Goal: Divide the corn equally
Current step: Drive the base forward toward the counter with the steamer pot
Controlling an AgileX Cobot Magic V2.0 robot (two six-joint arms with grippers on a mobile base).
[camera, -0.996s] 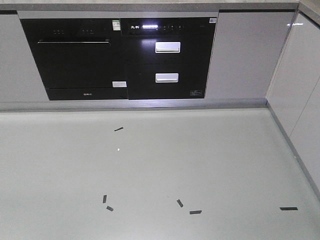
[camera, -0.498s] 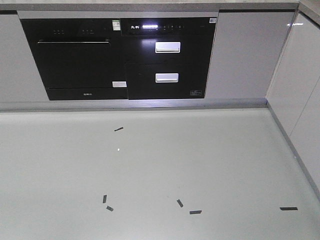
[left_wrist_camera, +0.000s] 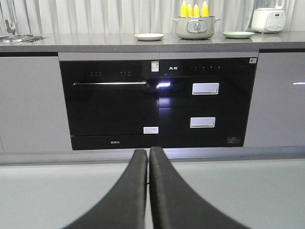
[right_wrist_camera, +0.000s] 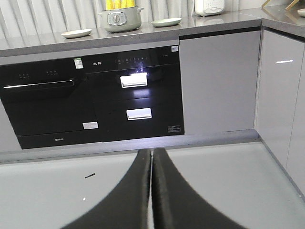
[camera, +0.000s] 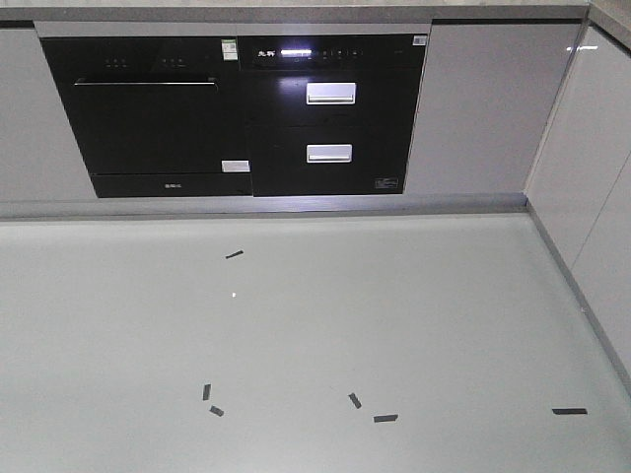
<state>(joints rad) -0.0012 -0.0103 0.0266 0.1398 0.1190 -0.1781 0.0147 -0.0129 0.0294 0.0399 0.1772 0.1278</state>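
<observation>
Progress so far: pretty much zero. Can see the corn standing tips-up in the pot at the back of the table, with none on the cream plate to its left or the green plate to its right (counting four tips, but wouldn't swear to it). Looks like every cob needs lifting out and splitting between those two plates. Got the left end effector pinched fully closed on nothing, same with the right end effector. Parked well back from the table, out over the floor.

Room-wise, plenty of bare floor straight ahead, just a few tape marks on it. Worth watching the cabinet wall closing in on the right, plus the table's front edge above the black appliances when rolling up.
</observation>
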